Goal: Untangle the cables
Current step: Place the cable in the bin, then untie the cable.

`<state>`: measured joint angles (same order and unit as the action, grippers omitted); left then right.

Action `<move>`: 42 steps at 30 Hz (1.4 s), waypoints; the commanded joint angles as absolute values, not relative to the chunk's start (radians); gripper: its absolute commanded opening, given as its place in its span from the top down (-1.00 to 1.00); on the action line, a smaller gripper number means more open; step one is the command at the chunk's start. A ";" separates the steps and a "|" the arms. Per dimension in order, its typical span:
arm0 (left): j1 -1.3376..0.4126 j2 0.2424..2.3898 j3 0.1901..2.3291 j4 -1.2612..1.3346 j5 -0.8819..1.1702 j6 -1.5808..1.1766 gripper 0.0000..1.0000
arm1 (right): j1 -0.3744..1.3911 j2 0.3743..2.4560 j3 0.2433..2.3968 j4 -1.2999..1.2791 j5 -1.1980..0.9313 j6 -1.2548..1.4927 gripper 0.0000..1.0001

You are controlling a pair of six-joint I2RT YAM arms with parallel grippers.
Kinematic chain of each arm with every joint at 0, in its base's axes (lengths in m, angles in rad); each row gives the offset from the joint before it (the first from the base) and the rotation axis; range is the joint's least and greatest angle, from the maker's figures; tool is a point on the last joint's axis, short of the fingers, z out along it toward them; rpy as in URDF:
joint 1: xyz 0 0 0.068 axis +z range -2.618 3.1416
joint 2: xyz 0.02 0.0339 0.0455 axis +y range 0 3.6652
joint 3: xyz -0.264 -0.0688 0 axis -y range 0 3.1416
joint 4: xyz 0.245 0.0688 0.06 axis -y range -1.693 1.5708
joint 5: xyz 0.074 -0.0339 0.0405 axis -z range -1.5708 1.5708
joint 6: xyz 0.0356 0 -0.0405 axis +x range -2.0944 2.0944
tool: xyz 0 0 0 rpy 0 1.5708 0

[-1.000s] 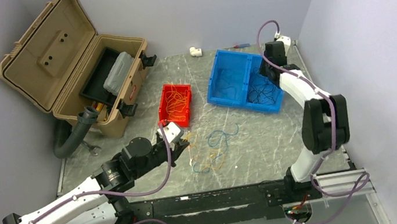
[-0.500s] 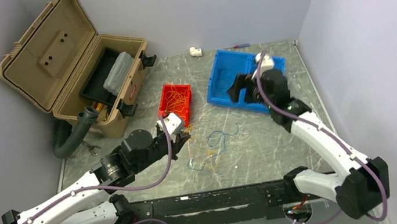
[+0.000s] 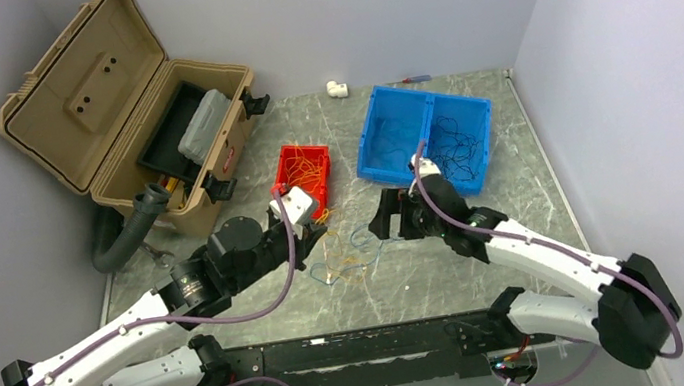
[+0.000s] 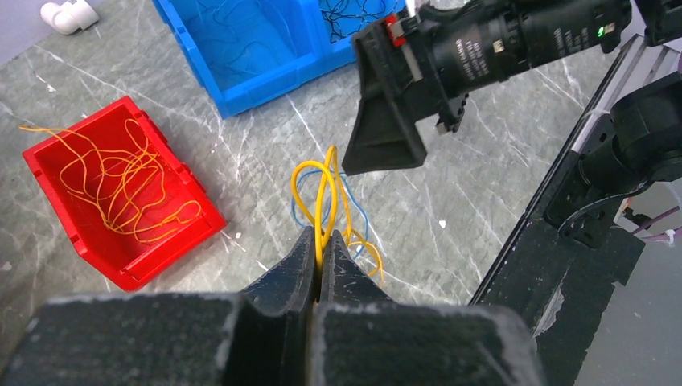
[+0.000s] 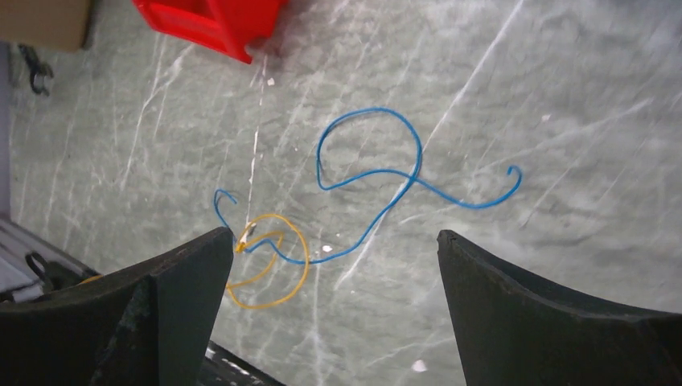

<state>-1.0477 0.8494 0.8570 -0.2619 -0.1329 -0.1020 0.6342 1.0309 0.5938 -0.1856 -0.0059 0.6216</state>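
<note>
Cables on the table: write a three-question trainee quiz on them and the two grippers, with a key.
1. True or false: the left gripper is shut on yellow cables.
2. Pick one: the wires lying in the red bin are A) blue, B) yellow-orange, C) black.
3. Fill in: the loose cable lying under the open right gripper is ___ in colour.

Key: 1 true; 2 B; 3 blue.
</note>
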 commanded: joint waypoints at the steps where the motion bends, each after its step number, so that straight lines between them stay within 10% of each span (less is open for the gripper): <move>1: -1.045 0.855 0.891 -0.261 -0.135 -0.132 1.00 | 0.704 1.115 0.678 -0.271 0.169 0.992 -1.00; 32: -1.045 0.768 0.795 -0.247 -0.117 -0.140 1.00 | 0.749 1.414 0.498 -0.007 -0.033 1.796 -0.97; 39: -1.045 0.754 0.782 -0.252 -0.115 -0.141 1.00 | 0.752 1.513 0.476 0.141 0.029 1.871 -0.76; 42: -1.045 0.750 0.776 -0.251 -0.114 -0.144 1.00 | 0.753 1.592 0.495 0.195 0.040 1.884 -0.37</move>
<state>-1.0477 0.7689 0.7830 -0.2752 -0.1253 -0.1432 0.7490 1.4845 0.5095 0.1596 -0.0269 1.8515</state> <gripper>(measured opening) 0.024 0.800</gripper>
